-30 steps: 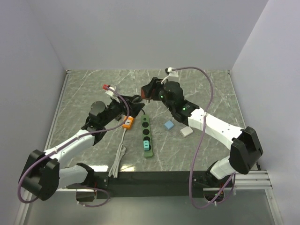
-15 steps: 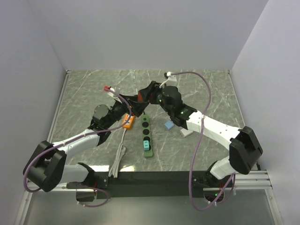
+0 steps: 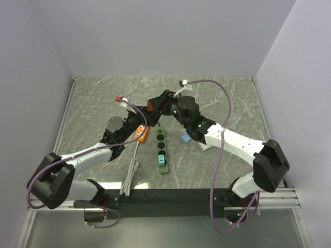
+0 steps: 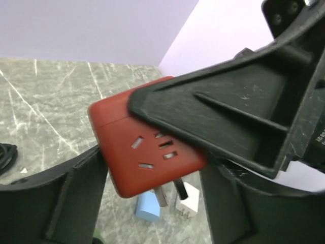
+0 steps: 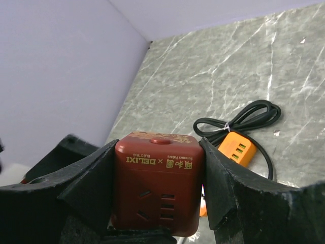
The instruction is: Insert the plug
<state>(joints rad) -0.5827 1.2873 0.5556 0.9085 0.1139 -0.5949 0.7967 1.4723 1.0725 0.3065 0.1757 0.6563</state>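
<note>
The plug is a red cube (image 5: 160,180) with sockets on its faces and metal prongs (image 4: 167,192) underneath. My right gripper (image 5: 160,173) is shut on it, one finger pressed on each side, holding it in the air above the table. My left gripper (image 4: 155,168) is open around the same cube (image 4: 147,147), its fingers close along two sides. In the top view the cube (image 3: 153,105) hangs where both grippers meet, just beyond the far end of the green power strip (image 3: 162,149). A teal plug (image 3: 162,159) sits in the strip's near socket.
An orange power strip (image 3: 140,133) with a white cable lies left of the green strip. A blue adapter (image 3: 185,138) and a white adapter (image 3: 206,145) lie to the strip's right. The white cable (image 3: 130,178) trails toward the near edge.
The right arm carried the red cube left toward the left gripper. The left gripper moved to meet it and its fingers have narrowed around the cube.
</note>
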